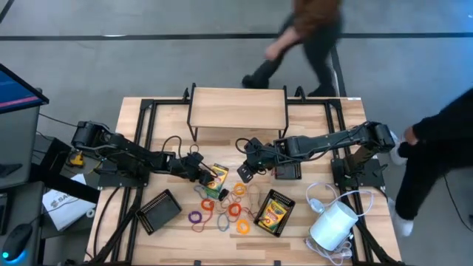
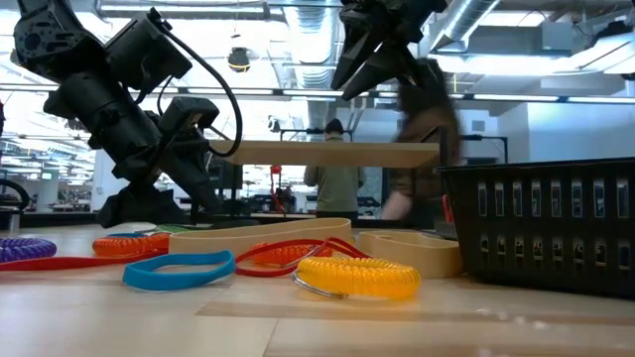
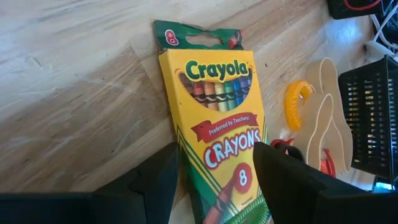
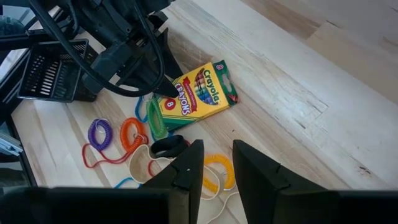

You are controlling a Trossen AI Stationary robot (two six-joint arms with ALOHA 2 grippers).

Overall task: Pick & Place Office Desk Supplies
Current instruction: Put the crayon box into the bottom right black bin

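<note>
Low view, level across the counter (image 2: 417,327). Nearest: yellow coiled loop (image 2: 357,277), lying flat. Just beside it, a blue band (image 2: 179,269). Behind these, red bands (image 2: 283,254) and an orange coil (image 2: 132,243); purple coil (image 2: 25,248) at the edge. Black mesh tray (image 2: 541,226) stands close by on the other side. One dark arm (image 2: 119,109) reaches down to the counter behind the loops. A person (image 2: 422,149) passes behind.

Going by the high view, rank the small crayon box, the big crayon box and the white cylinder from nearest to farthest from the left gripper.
1. Small crayon box, at the left gripper fingertips.
2. Big crayon box, toward the front right.
3. White cylinder, at the front right corner.
</note>
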